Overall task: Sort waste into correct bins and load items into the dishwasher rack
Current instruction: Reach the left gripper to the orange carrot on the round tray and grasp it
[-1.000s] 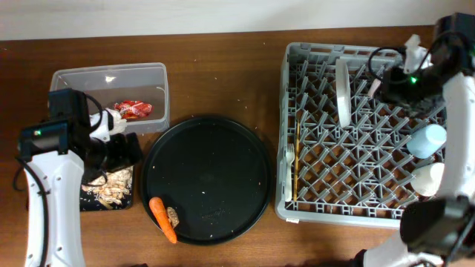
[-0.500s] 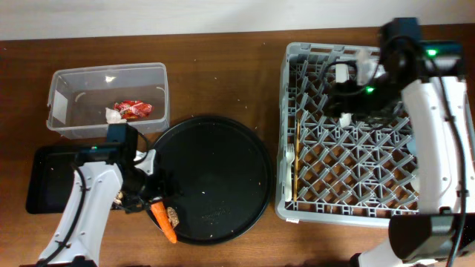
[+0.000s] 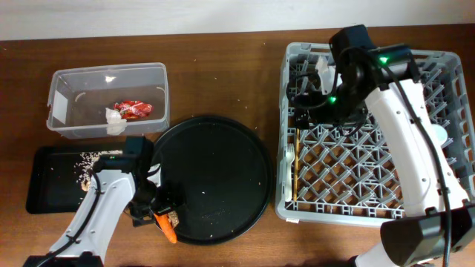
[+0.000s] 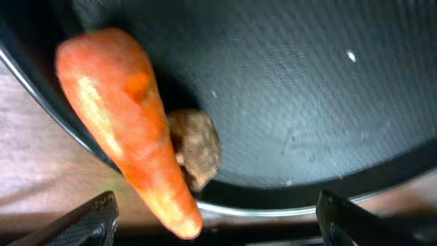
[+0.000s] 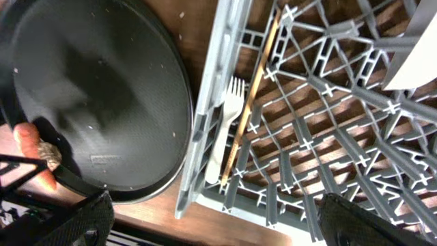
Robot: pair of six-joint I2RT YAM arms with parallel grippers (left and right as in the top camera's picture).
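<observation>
The left arm [image 3: 100, 211] reaches in from below and to the left of the round black tray [image 3: 215, 170], bent at the elbow. The left gripper [image 3: 158, 210] hangs over the tray's lower-left rim, pointing down, and its fingers [image 4: 89, 220] are spread wide with nothing clamped between them. The right arm [image 3: 404, 141] rises well to the right of the tray, then folds back toward it. The right gripper [image 3: 303, 115] hovers up and to the right of the tray, its fingers [image 5: 78, 220] likewise spread wide and holding nothing.

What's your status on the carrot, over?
Left pincer open above carrot, empty. Right pincer open over dishwasher rack. Carrot lies at rim of round tray, brown scrap touching it; may snag.
</observation>
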